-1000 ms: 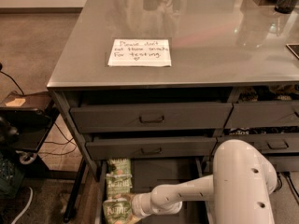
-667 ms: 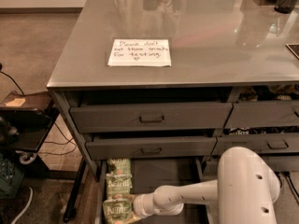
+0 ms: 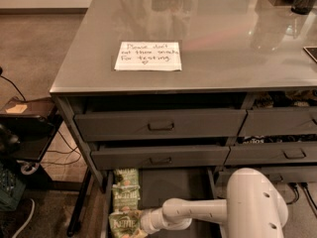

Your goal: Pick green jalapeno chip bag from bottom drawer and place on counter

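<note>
1. Gripper (image 3: 140, 222) at lower left of frame, right beside nearest green jalapeno chip bag (image 3: 123, 225); spread or pinching, cannot tell.
2. Bag lying in open bottom drawer (image 3: 171, 182), below two matching bags (image 3: 126, 177).
3. Handwritten note (image 3: 148, 56) on grey surface (image 3: 223, 38), upper frame.

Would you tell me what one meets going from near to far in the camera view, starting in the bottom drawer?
Nearest green jalapeno chip bag, with the gripper at its right edge → middle chip bag → farthest chip bag → lower handled drawer → upper handled drawer → paper note on the counter.
</note>
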`<move>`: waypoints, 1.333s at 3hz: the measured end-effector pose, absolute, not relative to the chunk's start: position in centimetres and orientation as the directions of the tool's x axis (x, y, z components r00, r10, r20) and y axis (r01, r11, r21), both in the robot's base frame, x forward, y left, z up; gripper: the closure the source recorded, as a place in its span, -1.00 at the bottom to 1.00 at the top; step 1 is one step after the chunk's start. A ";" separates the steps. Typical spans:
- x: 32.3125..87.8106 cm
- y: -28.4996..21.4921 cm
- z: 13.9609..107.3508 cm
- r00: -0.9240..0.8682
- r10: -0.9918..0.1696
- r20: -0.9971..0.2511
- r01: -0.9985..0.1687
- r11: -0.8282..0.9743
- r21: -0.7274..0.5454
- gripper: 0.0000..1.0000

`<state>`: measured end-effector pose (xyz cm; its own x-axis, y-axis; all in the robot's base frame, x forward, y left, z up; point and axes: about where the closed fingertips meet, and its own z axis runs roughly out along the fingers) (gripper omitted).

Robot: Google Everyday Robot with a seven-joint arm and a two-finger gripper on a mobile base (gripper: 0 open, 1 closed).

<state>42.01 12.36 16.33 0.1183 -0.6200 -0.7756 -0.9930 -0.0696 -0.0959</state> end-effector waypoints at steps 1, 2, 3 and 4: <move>41.5 13.4 15.1 0.092 -0.593 -0.800 -0.995 -0.081 -0.054 -0.34; 41.0 14.5 14.2 0.075 -0.572 -0.817 -0.995 -0.102 -0.020 -0.26; 40.6 15.3 13.5 0.070 -0.563 -0.824 -0.992 -0.124 0.001 0.13; 40.4 15.6 13.3 0.072 -0.561 -0.825 -0.990 -0.138 0.008 0.59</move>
<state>40.41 15.64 13.29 0.0716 -0.5611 -0.8247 -0.9904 -0.1378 0.0077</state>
